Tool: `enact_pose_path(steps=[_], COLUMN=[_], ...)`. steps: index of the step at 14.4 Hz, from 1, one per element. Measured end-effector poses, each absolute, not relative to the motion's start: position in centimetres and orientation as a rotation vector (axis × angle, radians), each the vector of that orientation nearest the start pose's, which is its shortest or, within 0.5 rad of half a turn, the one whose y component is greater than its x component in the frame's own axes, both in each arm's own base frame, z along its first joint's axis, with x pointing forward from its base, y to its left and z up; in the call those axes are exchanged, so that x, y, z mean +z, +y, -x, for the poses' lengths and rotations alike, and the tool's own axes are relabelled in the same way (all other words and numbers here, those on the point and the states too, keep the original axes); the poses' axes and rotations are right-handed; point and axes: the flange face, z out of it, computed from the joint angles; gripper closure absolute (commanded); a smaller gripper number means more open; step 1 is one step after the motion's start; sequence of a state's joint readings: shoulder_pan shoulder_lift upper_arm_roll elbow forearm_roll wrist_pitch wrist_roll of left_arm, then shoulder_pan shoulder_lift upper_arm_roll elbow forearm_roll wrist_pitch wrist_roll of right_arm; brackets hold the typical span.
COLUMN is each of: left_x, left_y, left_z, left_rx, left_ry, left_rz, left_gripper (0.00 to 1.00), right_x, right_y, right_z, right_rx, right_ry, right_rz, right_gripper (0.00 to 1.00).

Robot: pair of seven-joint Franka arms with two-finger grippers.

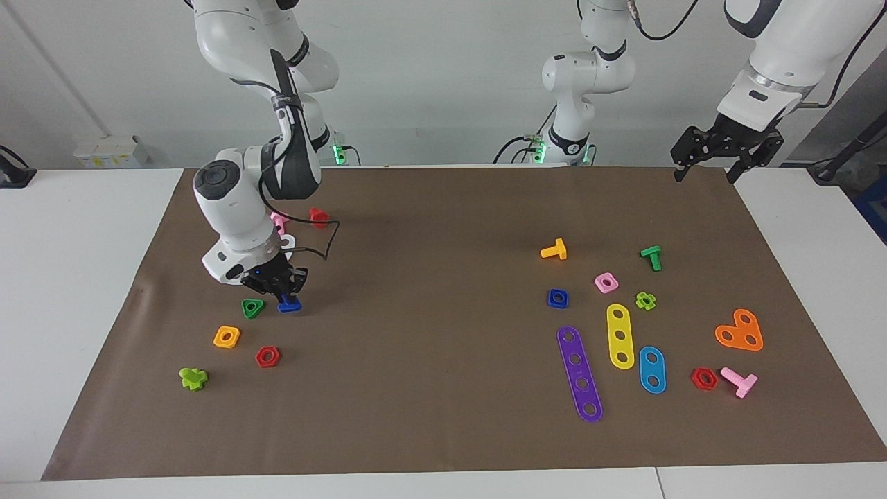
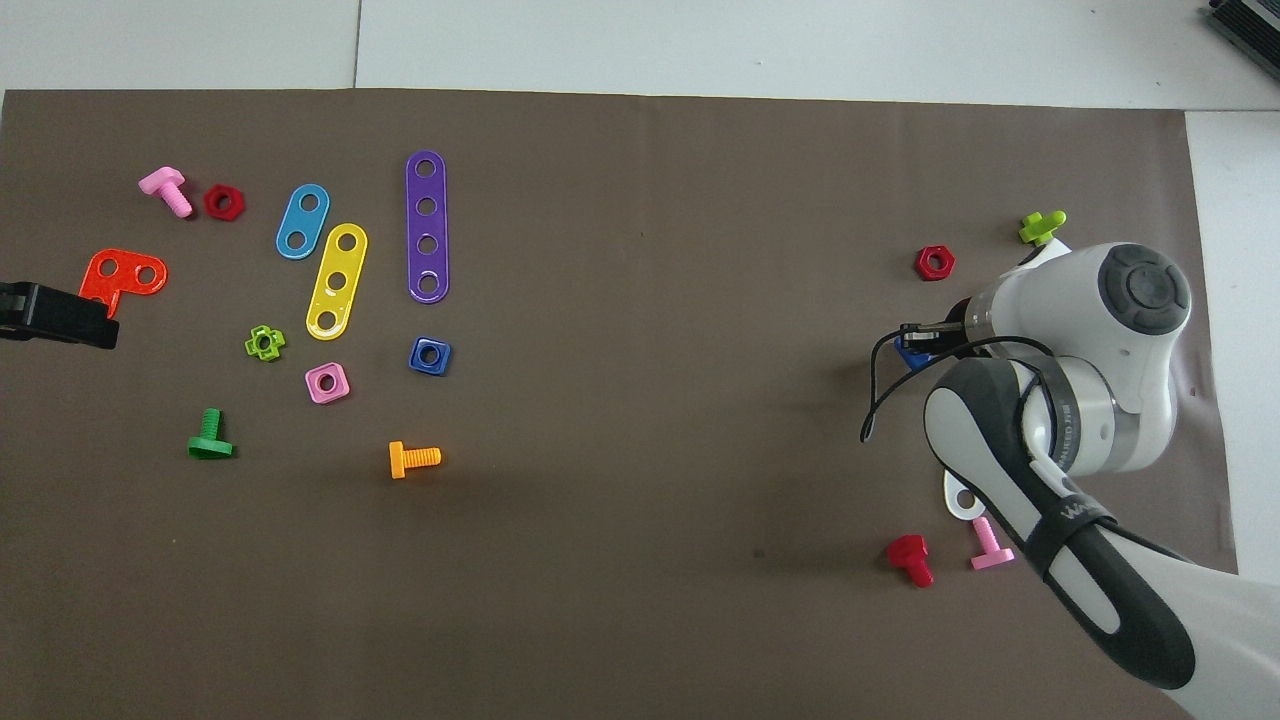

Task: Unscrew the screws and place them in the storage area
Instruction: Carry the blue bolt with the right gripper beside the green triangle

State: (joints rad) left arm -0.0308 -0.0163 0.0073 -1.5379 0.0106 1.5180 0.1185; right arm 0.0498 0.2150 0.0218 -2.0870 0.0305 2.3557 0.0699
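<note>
Right gripper (image 1: 283, 292) clenched on the dark-blue triangular-head bolt (image 1: 289, 304), low over the brown mat (image 1: 443, 416) at the green triangular nut's (image 1: 253, 308) 3 o'clock, apparently for set-down in storage; left gripper (image 1: 724, 154) waits released at the mat's corner.

overhead: white curved strip (image 2: 962, 497) mostly hidden under right arm, lower right | green and orange nuts covered there | dark-blue screw (image 2: 912, 352) only partly showing | left gripper (image 2: 55, 315) cut by left edge
</note>
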Motion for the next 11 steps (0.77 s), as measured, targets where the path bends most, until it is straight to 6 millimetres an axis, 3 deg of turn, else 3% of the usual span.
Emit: enact_pose_path(steps=[2,3,5,9,11], left_x=[64.4,64.4,64.4,64.4,64.4], left_y=[-1.1,-1.1,-1.1,-1.1,-1.1], left_z=[-54.4,-54.4,-54.4,-54.4,-54.4], left_rx=[0.007,0.007,0.007,0.007,0.007], left_ry=[0.220,0.221,0.221,0.220,0.221], left_rz=[3.124,3.124,3.124,3.124,3.124], left_gripper=[0.00,0.00,0.00,0.00,0.00], right_x=[32.1,32.0,31.9,32.5,34.4], right_y=[3.8,3.6,3.3,3.4,3.4], right_z=[-57.7,-57.6,-57.3,-57.5,-58.3], right_rx=[-0.069,-0.070,-0.066,-0.099,-0.164], right_ry=[0.039,0.044,0.051,0.050,0.051], right_rz=[3.111,3.112,3.112,3.109,3.103], right_gripper=[1.00,0.92,0.00,0.00,0.00])
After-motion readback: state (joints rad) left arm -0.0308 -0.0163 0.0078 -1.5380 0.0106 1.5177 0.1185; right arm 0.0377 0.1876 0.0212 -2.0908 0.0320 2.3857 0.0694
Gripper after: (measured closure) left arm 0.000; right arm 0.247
